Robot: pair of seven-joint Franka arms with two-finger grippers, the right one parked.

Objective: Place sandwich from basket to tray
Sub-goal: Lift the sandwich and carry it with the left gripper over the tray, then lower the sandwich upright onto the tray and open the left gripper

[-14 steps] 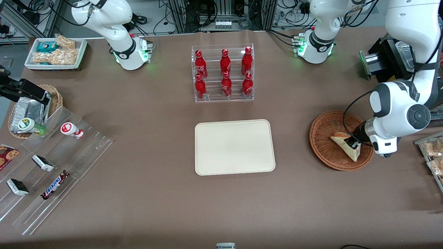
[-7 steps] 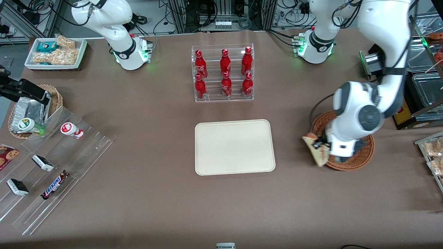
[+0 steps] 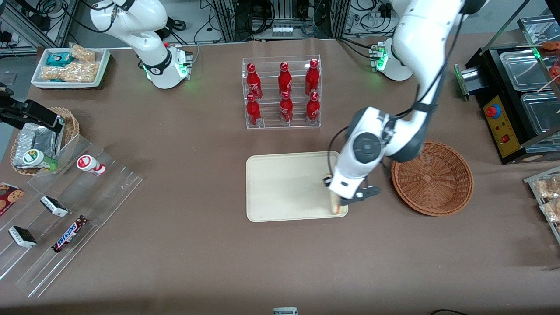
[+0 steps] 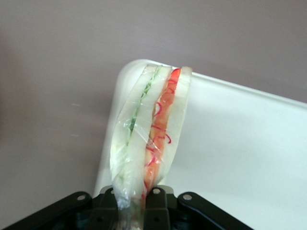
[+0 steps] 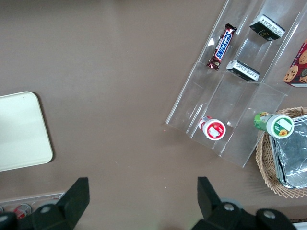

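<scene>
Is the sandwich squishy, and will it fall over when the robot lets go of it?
Probably squishy: the sandwich is soft white bread with thin filling layers, held in the gripper. Its clear wrap looks slippery. It hangs on edge over a corner of the tray, so once released it will likely tip onto a flat side.

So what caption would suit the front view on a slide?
The left arm's pincer holds the sandwich over a corner of the tray, beside the basket.

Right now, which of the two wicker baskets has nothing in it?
The large reddish-brown basket beside the tray; the smaller one holds foil packs. The gripper holds the sandwich over the tray's corner.
</scene>
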